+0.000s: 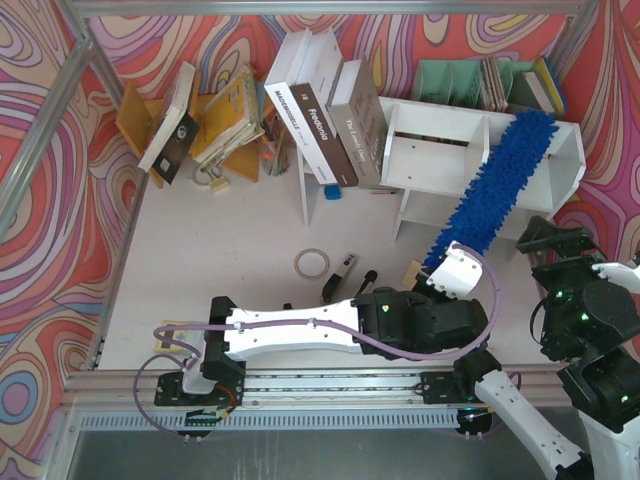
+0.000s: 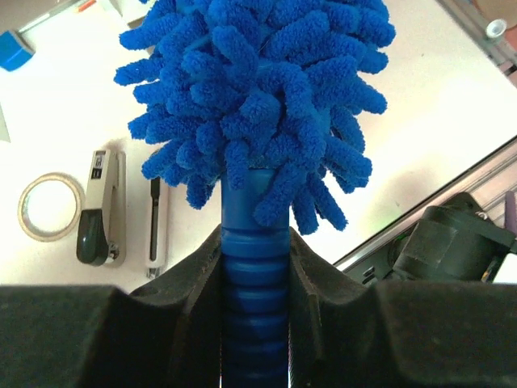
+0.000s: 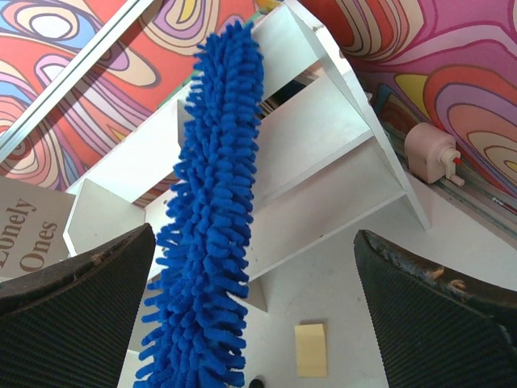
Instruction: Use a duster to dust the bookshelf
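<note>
While our left gripper (image 2: 255, 250) clamps the duster (image 1: 495, 185) by its handle, the blue head slants across the bookshelf (image 1: 440, 160); our right gripper (image 3: 254, 275) hovers near it, jaws wide apart.

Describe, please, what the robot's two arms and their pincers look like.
The left arm has white link shells, black joint housings and a lilac cable along it. The right arm is also black-and-white, with small green lights on its joints. The left pincer and right pincer have broad black fingers.
</note>
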Robot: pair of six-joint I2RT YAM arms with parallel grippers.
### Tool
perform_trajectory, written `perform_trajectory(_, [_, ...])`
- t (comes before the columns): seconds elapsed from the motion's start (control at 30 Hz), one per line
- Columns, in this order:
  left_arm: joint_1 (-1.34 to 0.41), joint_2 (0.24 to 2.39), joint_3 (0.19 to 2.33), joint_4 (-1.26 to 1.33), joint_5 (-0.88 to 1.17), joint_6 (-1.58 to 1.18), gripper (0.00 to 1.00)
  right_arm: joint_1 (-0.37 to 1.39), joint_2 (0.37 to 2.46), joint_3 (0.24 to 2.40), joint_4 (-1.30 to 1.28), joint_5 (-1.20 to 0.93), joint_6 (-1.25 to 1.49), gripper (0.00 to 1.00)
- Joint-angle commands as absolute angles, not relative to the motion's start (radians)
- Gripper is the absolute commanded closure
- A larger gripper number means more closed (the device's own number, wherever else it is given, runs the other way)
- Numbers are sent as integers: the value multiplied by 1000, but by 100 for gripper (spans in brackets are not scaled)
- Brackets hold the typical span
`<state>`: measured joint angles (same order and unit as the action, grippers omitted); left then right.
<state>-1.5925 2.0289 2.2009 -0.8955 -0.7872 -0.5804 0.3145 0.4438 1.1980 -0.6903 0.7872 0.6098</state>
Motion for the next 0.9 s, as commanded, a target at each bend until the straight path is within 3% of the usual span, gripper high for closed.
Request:
perform_trajectory(0.0, [-1585, 2039, 2233, -995, -810, -668, 100, 314, 428, 1193, -697, 809, 602, 1])
perform_trajectory(0.53, [-1572, 2071, 2208, -1028, -665, -695, 100, 314, 419, 1188, -715, 806, 614, 1])
perform_trajectory(0.87, [-1578, 2109, 2300, -890, -583, -526, 100, 314, 422, 1183, -725, 799, 634, 1])
